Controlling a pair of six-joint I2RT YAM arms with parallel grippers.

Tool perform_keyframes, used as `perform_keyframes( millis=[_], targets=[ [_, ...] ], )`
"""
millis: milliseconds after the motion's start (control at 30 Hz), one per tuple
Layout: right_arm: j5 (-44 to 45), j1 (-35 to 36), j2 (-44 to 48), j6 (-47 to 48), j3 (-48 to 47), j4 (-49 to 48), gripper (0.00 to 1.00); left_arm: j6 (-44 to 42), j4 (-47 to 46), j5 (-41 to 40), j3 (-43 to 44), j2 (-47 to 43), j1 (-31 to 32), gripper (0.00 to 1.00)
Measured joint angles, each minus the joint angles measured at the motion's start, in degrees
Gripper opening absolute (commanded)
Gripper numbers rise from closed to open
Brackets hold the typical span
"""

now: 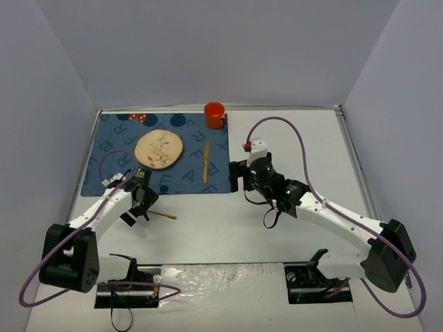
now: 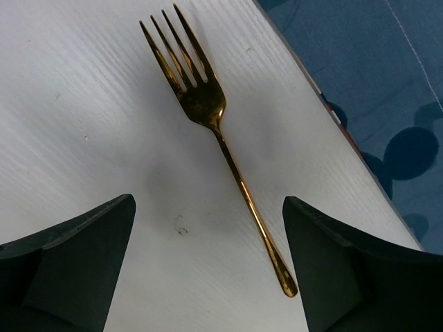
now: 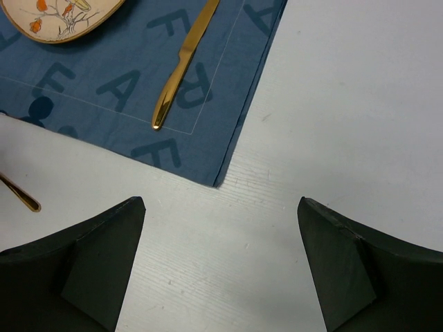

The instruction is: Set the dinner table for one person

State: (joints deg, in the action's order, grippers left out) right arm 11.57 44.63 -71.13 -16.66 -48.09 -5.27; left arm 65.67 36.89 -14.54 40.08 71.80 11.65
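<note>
A gold fork [image 1: 164, 215] lies on the white dinner table [image 1: 304, 138] just below the blue placemat [image 1: 114, 173]. My left gripper [image 1: 138, 209] is open and empty, low over the fork's handle end. In the left wrist view the fork [image 2: 208, 104] lies between the open jaws [image 2: 208, 200], tines pointing away, handle tip next to the right finger [image 2: 332, 263]. On the placemat are a round patterned plate [image 1: 159, 149] and a gold knife [image 1: 205, 162]. An orange cup [image 1: 214, 114] stands at its far right corner. My right gripper [image 1: 240, 182] is open and empty.
The right wrist view shows the placemat's near right corner [image 3: 208, 159], the knife [image 3: 181, 62], the plate's edge [image 3: 62, 17] and the fork's handle tip [image 3: 21, 196]. The right gripper [image 3: 221, 202] hovers over bare table [image 3: 346, 104]. Grey walls surround the table.
</note>
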Motion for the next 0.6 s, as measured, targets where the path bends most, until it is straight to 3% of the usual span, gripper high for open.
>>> perform_keyframes(
  millis=[600],
  targets=[
    [0.0, -3.4, 5.6, -1.9, 3.5, -1.0, 0.88, 4.3, 0.9, -1.2, 3.2, 9.8, 0.7, 0.44]
  ],
)
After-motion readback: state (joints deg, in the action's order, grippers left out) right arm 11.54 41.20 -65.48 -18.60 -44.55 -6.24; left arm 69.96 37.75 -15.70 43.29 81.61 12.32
